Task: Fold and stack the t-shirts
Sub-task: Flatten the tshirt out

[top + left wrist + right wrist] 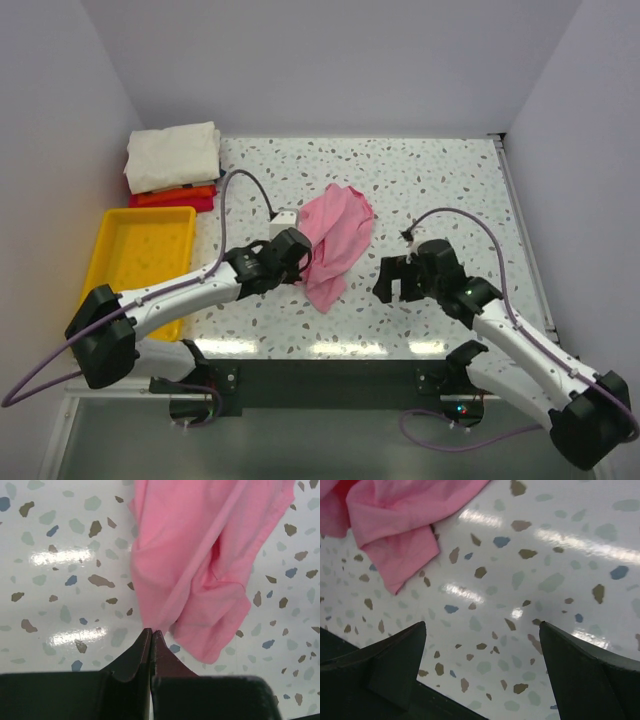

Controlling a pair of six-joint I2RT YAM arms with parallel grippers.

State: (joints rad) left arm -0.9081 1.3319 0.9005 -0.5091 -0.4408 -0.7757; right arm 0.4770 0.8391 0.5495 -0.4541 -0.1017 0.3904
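1 pink shirt [335, 245] crumpled: flatten first. left gripper [151, 634] jaws pressed together at its edge, hold on cloth unclear. right gripper [482, 626] spread wide nearby; pinch the opposite corner, pull apart.

Speckled tabletop [450, 180] lies open right of the pink t-shirt [335, 235]; the yellow tray [140, 250] and folded t-shirts [172, 157] crowd the left.

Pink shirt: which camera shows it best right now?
Top external: the whole crumpled pink shirt is visible. Left wrist shows only part of it close up, cut off at the frame edge; right wrist catches just one corner.
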